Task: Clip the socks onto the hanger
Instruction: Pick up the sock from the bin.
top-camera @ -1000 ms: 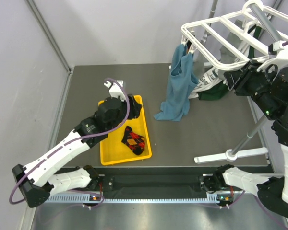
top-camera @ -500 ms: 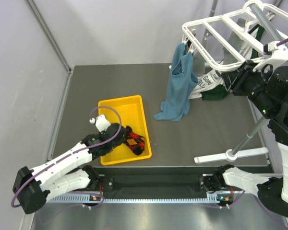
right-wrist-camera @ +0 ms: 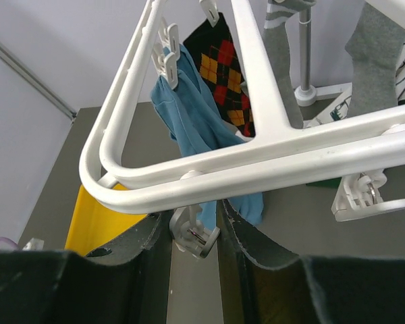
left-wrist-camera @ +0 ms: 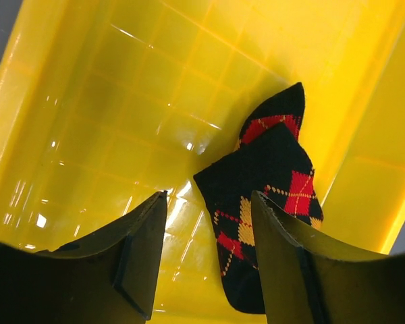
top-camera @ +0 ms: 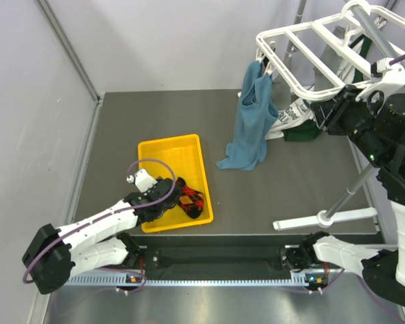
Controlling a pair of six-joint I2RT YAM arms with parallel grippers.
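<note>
An argyle sock (top-camera: 191,200) lies in the near right part of the yellow tray (top-camera: 163,152). My left gripper (top-camera: 170,197) is open and low in the tray, just left of the sock. In the left wrist view the sock (left-wrist-camera: 273,172) lies ahead of the open gripper (left-wrist-camera: 208,202), partly behind the right finger (left-wrist-camera: 283,263). The white hanger (top-camera: 304,50) hangs at the back right. My right gripper (top-camera: 322,116) is under its near bar, shut on a dangling clip (right-wrist-camera: 197,236) of the hanger (right-wrist-camera: 270,155). Another argyle sock (right-wrist-camera: 224,67) and grey socks (right-wrist-camera: 283,61) hang from it.
A blue cloth (top-camera: 252,121) hangs from a hanger clip down to the table. White and green garments (top-camera: 293,123) hang from the hanger. The grey stand pole (top-camera: 351,187) slants down to its white foot (top-camera: 324,218) at the right.
My left gripper has drawn back from the tray's far end to its near end, beside the argyle sock. The right gripper and hanger shifted slightly, then stayed still.
</note>
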